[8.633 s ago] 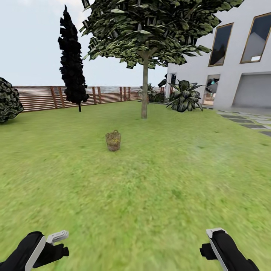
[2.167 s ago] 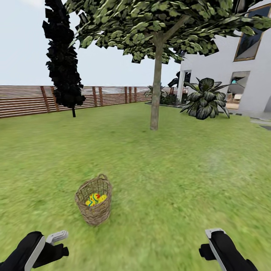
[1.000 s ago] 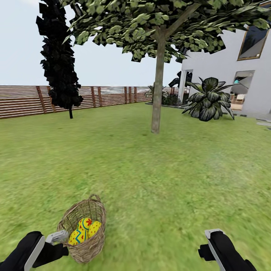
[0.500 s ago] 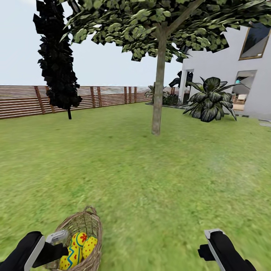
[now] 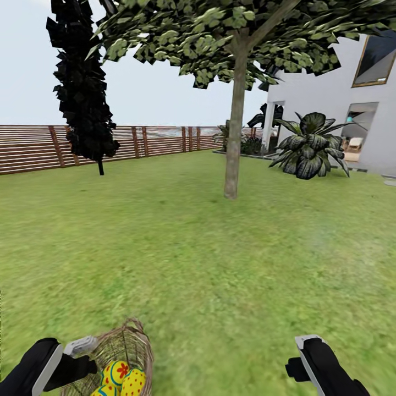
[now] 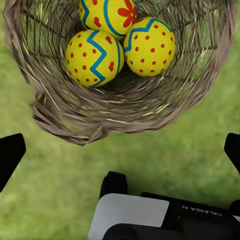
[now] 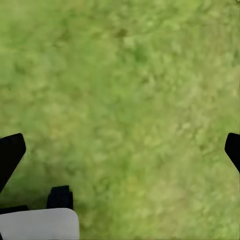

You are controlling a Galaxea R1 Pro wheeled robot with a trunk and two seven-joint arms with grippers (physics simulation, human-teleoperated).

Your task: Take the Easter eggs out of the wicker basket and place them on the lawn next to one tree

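Brown open-weave wicker basket (image 6: 125, 95) holds three yellow painted eggs (image 6: 95, 57); left gripper (image 6: 120, 150) spread wide above, probably staged for first pick; right gripper (image 7: 120, 150) likewise released.

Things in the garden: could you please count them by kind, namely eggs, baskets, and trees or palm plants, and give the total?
Eggs, yellow with blue zigzags and red dots or flowers, all in the basket: 3
Basket: 1
Leafy tree: 1
Dark cypress: 1
Palm plant by the house: 1
Total: 7
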